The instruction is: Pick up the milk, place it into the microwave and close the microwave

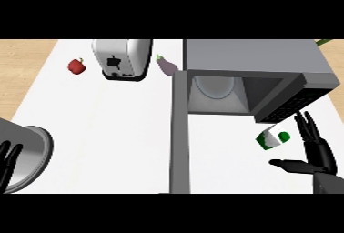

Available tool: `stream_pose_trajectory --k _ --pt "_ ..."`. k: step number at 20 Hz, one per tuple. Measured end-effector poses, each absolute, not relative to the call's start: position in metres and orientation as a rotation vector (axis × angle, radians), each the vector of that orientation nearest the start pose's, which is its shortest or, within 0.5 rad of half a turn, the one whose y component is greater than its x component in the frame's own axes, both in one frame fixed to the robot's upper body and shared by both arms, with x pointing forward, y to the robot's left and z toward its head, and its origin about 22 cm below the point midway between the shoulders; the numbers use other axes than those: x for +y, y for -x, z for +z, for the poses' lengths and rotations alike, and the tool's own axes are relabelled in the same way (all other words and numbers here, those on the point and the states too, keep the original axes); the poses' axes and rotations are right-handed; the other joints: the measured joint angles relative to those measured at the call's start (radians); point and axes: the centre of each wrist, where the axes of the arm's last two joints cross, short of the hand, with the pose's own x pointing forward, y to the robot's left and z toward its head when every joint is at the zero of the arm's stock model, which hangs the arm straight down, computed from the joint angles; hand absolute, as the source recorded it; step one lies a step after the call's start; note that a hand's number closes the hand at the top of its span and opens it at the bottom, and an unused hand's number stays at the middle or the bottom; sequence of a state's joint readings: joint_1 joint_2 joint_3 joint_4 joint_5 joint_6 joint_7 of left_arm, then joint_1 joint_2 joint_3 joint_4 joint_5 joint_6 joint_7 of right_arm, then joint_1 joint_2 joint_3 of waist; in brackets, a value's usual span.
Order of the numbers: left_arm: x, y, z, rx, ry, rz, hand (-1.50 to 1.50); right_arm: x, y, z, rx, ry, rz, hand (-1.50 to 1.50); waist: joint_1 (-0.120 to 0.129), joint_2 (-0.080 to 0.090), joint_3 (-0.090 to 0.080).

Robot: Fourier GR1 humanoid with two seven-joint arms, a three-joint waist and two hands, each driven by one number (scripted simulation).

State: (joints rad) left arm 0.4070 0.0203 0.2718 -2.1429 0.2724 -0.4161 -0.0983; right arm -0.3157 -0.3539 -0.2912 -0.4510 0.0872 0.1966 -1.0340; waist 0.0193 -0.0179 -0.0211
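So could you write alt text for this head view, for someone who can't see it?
The robot's open right hand reaches beside a tilted green and white milk carton on a white counter, just in front of a microwave whose door is swung wide open. Behind sit a toaster, a red pepper and an eggplant; the left hand rests at the left edge.

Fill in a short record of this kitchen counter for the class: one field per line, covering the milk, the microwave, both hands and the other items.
milk: green and white carton, on the counter in front of the microwave, tilted
microwave: door swung open, cavity empty
right hand: open, beside the carton, not holding it
left hand: open, at the lower left edge
toaster: at the back
red pepper: left of the toaster
eggplant: between toaster and microwave
pot: grey metal, lower left
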Motion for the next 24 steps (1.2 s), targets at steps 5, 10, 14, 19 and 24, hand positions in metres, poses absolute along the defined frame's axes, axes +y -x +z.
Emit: stream_pose_trajectory --k 5,10,14,19,24 --pt "0.316 -0.12 0.068 -1.925 0.073 -0.019 -1.5 -0.381 -0.241 -0.122 -1.826 0.161 0.08 1.5 0.003 0.0 -0.001" --pt "0.316 -0.121 0.066 -1.925 0.072 -0.016 -1.5 -0.382 -0.24 -0.123 -1.823 0.136 -0.008 1.5 -0.003 0.004 0.002" --pt "0.316 -0.122 0.065 -1.921 0.07 -0.012 -1.5 -0.383 -0.242 -0.121 -1.825 0.104 -0.07 1.5 -0.008 0.009 0.008" --pt "0.319 -0.119 0.07 -1.923 0.061 -0.011 -1.5 -0.376 -0.245 -0.123 -1.816 0.05 -0.138 1.5 -0.01 0.009 0.008" --pt "0.326 -0.118 0.069 -1.915 0.041 -0.005 -1.5 -0.339 -0.25 -0.133 -1.845 0.029 -0.249 1.5 -0.028 0.005 0.005"
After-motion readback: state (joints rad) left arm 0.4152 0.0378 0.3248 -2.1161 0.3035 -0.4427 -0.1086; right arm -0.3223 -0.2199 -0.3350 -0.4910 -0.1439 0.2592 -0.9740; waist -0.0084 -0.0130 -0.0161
